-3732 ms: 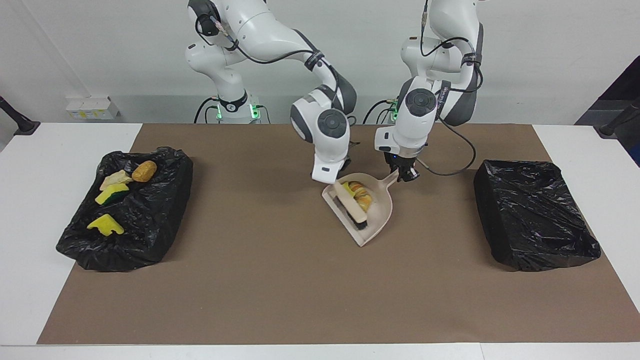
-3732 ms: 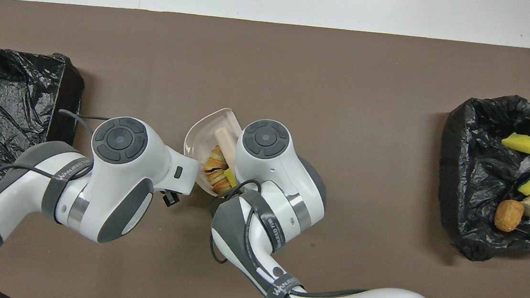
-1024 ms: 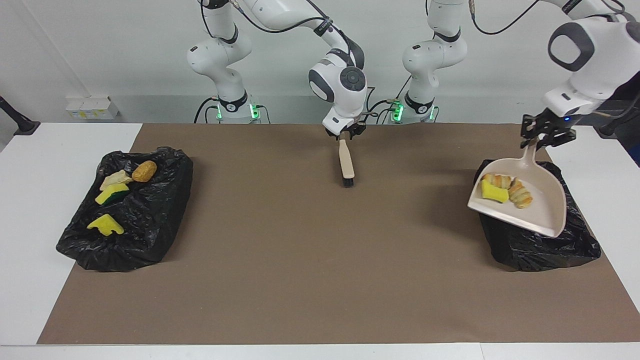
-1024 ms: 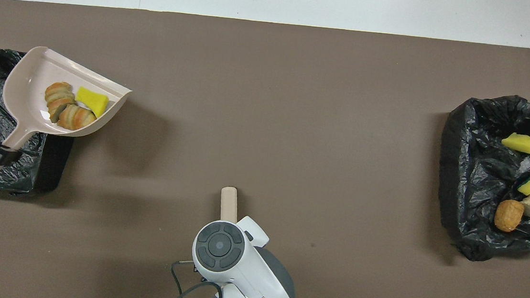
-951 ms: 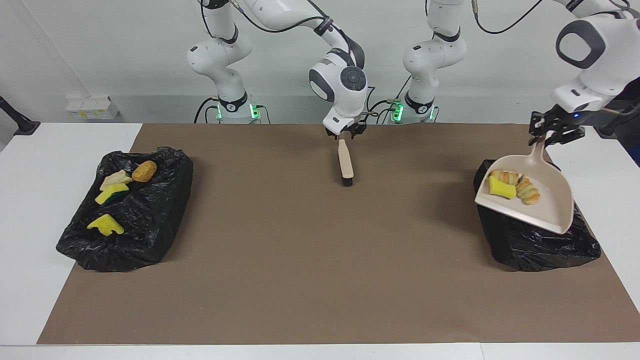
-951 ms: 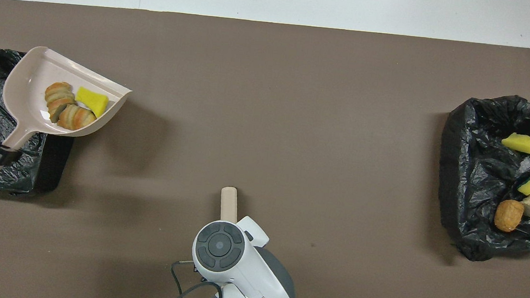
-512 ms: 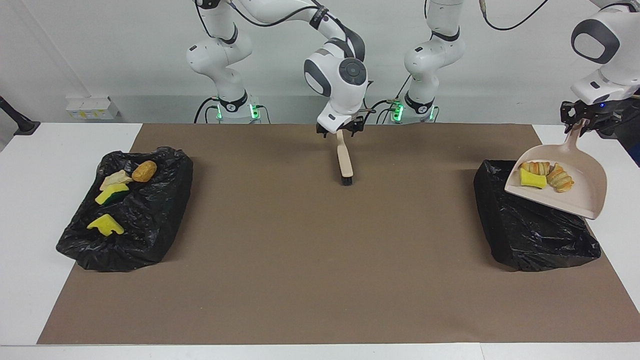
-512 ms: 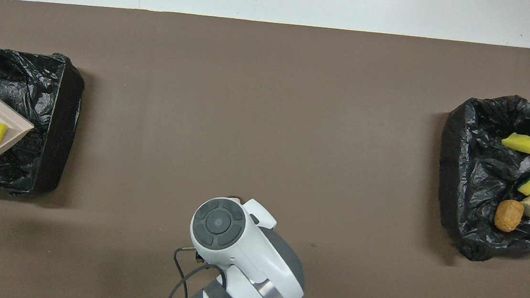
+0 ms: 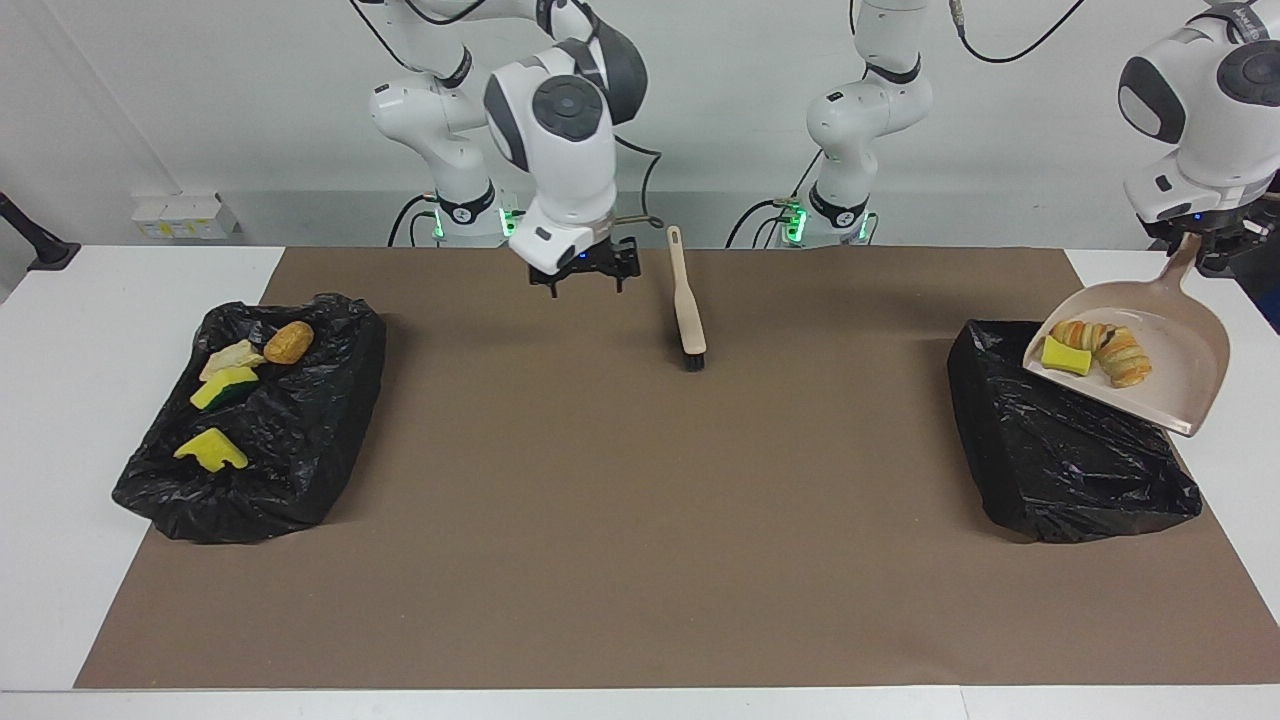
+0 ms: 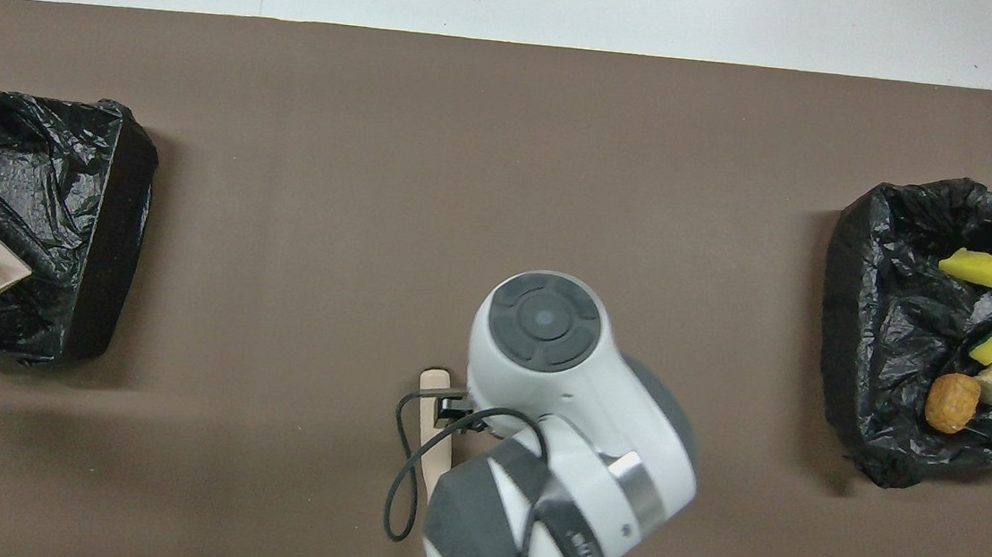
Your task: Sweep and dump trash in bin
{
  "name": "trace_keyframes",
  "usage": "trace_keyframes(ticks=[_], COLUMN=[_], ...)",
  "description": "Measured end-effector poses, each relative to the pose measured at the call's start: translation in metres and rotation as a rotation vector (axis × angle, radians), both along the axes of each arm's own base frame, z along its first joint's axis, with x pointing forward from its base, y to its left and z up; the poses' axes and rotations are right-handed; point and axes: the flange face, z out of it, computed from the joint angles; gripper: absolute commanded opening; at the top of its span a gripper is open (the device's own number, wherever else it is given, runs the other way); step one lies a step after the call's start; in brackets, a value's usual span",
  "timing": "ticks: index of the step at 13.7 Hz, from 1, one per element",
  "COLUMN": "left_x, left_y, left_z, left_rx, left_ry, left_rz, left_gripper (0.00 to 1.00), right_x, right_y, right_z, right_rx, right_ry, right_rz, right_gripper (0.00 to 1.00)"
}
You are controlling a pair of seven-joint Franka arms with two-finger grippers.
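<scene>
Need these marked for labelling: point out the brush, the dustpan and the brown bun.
brush [image 9: 688,313], facing view, middle of its handle
dustpan [image 9: 1180,370], facing view, bare pan floor
brown bun [image 9: 288,342], facing view, its top

You're in a robotics lab: two white Franka arms [image 9: 560,110] at twelve o'clock, bare white wall [image 9: 200,90], brown mat [image 9: 600,480] over a white table [image 9: 60,400].
</scene>
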Motion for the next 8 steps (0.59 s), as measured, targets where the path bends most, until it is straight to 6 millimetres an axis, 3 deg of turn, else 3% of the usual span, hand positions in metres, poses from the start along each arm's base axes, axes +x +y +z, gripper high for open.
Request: trace_keyframes(ticks=[2,5,8], left_x=[0.009,0.016,0.018], left_y=[-0.018,-0.024,-0.025], left_z=[0.002,0.003,0.006], left_rx=[0.061,0.148,0.177], left_ry=[0.02,0.05,0.061], left_rz=[-0.062,-0.111,-0.119], left_gripper=[0.0,0.0,0.0], right_x=[0.021,0.046,0.051], right_y=[-0.046,-0.115,-0.173], right_z=[0.017,0.037,0.061], right_rx=[0.021,0.034,-0.005], right_ry=[-0.012,-0.056,-0.107], right_rz=[0.025,0.037,0.049], right_gripper=[1.0,1.0,1.0])
